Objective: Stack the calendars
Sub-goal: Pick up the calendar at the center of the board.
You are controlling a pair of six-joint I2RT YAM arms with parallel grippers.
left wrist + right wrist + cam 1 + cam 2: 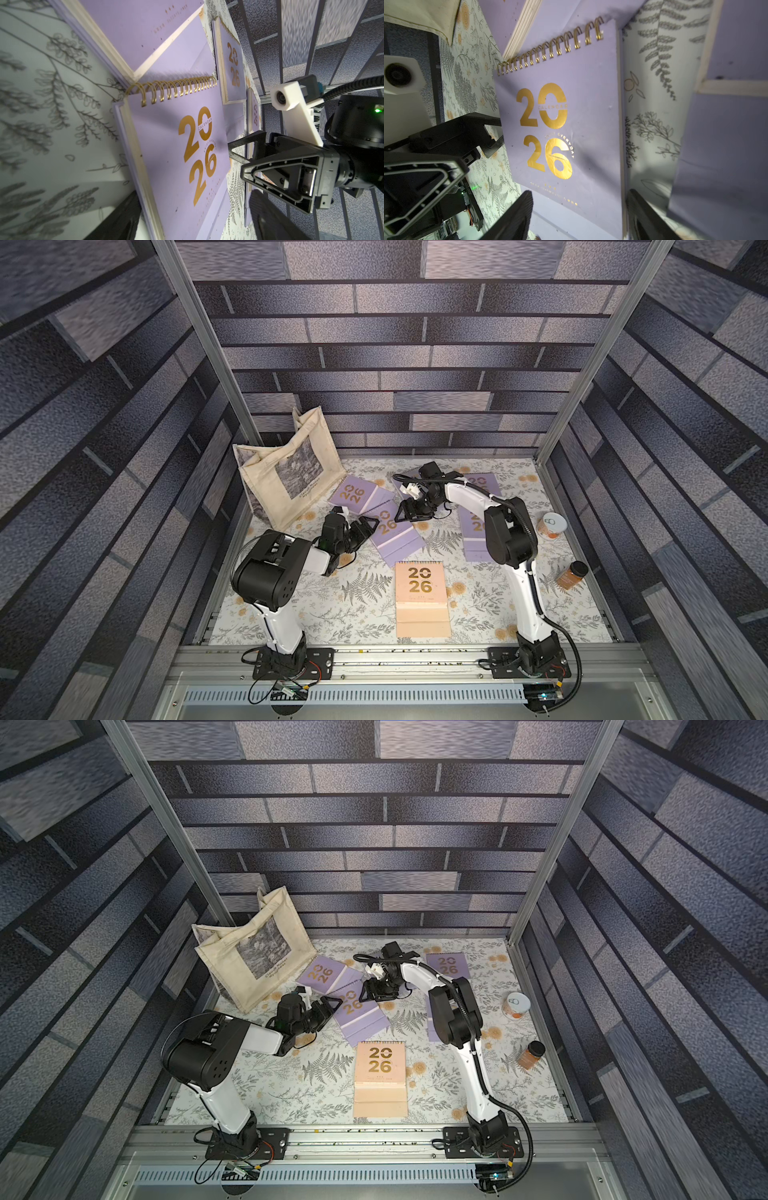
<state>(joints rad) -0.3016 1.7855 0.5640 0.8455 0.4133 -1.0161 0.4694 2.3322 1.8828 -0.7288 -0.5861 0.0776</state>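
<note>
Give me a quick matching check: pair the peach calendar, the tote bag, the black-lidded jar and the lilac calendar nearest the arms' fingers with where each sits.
Things:
1. peach calendar
2. tote bag
3. black-lidded jar
4. middle lilac calendar

Places:
A. flanked by the left gripper and the right gripper, both open
B. far left corner, standing
C. near the right edge of the floral mat
D. front centre, lying alone

Pairs: 1-D, 2-B, 3-C, 4-A
</note>
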